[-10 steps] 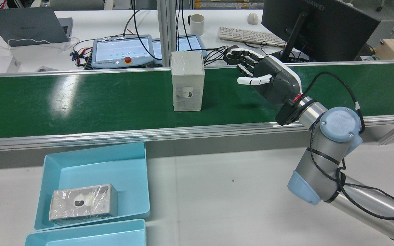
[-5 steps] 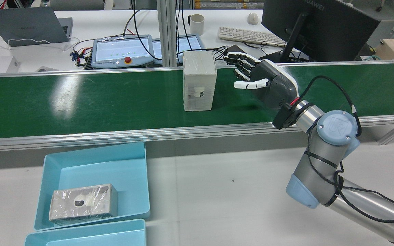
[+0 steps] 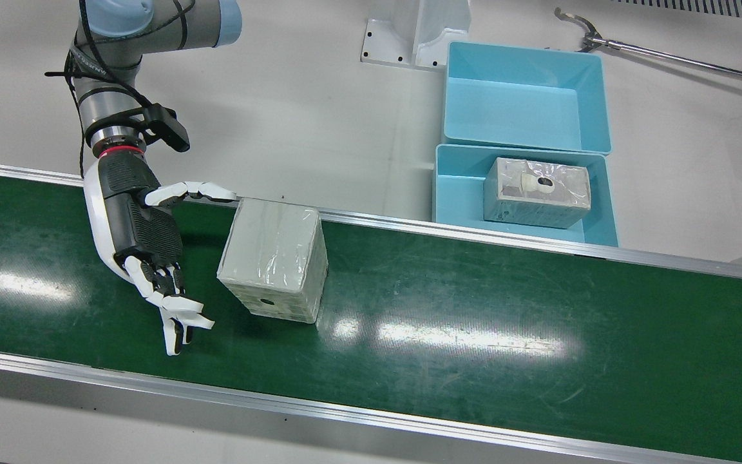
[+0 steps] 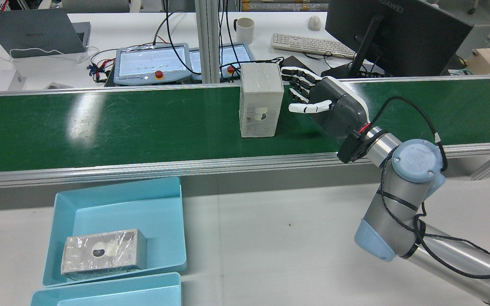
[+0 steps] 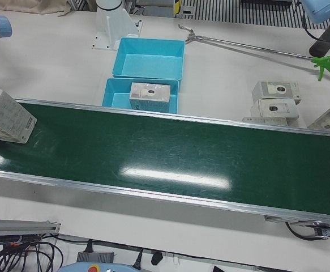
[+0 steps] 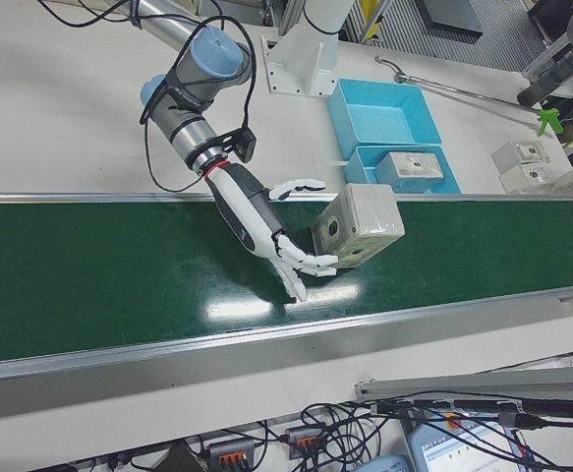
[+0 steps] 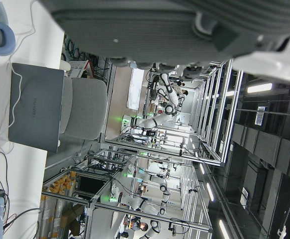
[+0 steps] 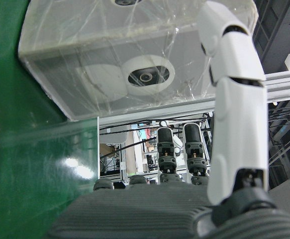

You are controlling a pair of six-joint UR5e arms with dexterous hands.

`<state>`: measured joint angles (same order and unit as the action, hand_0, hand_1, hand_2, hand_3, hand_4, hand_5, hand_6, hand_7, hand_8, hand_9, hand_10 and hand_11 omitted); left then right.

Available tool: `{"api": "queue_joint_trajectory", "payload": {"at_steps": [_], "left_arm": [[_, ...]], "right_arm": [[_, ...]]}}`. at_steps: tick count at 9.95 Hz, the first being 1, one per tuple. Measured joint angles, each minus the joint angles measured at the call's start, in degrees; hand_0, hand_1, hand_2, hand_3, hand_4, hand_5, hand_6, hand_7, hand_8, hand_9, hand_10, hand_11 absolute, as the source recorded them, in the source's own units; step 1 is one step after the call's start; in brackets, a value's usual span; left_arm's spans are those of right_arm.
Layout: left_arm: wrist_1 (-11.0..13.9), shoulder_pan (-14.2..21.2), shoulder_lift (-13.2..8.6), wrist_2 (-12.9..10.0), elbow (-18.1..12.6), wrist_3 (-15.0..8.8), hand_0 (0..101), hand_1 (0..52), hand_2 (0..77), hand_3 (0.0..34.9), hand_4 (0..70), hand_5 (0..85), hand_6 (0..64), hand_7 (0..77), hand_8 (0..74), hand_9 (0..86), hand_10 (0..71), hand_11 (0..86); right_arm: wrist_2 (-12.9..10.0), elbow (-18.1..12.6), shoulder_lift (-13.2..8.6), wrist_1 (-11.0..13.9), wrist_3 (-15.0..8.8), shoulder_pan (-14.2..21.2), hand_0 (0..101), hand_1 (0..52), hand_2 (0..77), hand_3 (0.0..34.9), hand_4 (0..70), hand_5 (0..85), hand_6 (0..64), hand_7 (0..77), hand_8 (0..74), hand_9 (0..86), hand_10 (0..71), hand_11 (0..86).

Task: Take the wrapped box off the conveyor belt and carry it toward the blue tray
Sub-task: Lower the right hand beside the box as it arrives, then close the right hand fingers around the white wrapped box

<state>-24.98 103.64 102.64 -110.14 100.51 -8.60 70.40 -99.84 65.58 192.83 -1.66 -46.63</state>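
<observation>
A wrapped box [image 4: 261,100] stands upright on the green conveyor belt [image 4: 121,127]; it also shows in the front view [image 3: 274,258] and close up in the right hand view [image 8: 135,64]. My right hand [image 4: 330,106] hovers over the belt just beside the box, open, fingers spread toward its side, holding nothing. From the front, the right hand [image 3: 145,238] has its thumb reaching the box's near corner. The blue tray [image 4: 113,210] sits on the table below the belt and holds another wrapped box [image 4: 103,253]. My left hand [image 7: 159,20] is outside the rear view.
A second blue tray [image 3: 525,96] sits against the first [image 3: 458,193]. Spare wrapped boxes [image 5: 275,99] and a long grabber tool [image 5: 255,48] lie on the table. Teach pendants [image 4: 151,63], a keyboard [image 4: 309,42] and a monitor [image 4: 394,34] stand beyond the belt.
The box has ridden the belt rightward in the rear view, closing the gap to my right hand. The hand has shifted slightly left toward it and stayed open.
</observation>
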Motion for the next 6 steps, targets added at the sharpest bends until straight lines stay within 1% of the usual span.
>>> {"api": "queue_joint_trajectory", "payload": {"at_steps": [1,3,4,6], "left_arm": [[0.0,0.0,0.0,0.0,0.0,0.0,0,0.0,0.5,0.0,0.0,1.1,0.0,0.5,0.5,0.0,0.5,0.0],[0.0,0.0,0.0,0.0,0.0,0.0,0,0.0,1.1,0.0,0.0,1.1,0.0,0.5,0.5,0.0,0.0,0.5],[0.0,0.0,0.0,0.0,0.0,0.0,0,0.0,0.5,0.0,0.0,1.1,0.0,0.5,0.5,0.0,0.5,0.0],[0.0,0.0,0.0,0.0,0.0,0.0,0,0.0,0.5,0.0,0.0,1.1,0.0,0.5,0.5,0.0,0.5,0.0]], "right_arm": [[0.0,0.0,-0.2,0.0,0.0,0.2,48,17.5,21.3,10.3,10.4,25.6,2.7,19.6,0.0,2.2,0.0,1.6],[0.0,0.2,-0.5,0.0,0.0,0.4,48,17.5,21.3,10.3,10.4,25.6,2.7,19.6,0.0,2.2,0.0,1.6],[0.0,0.3,-0.6,0.0,0.0,0.4,48,17.5,21.3,10.5,10.9,25.6,3.8,19.6,0.0,2.2,0.0,1.6],[0.0,0.4,-0.7,0.0,0.0,0.5,48,17.5,21.8,10.5,10.9,25.6,3.8,19.6,0.0,3.3,0.0,1.6]]}}
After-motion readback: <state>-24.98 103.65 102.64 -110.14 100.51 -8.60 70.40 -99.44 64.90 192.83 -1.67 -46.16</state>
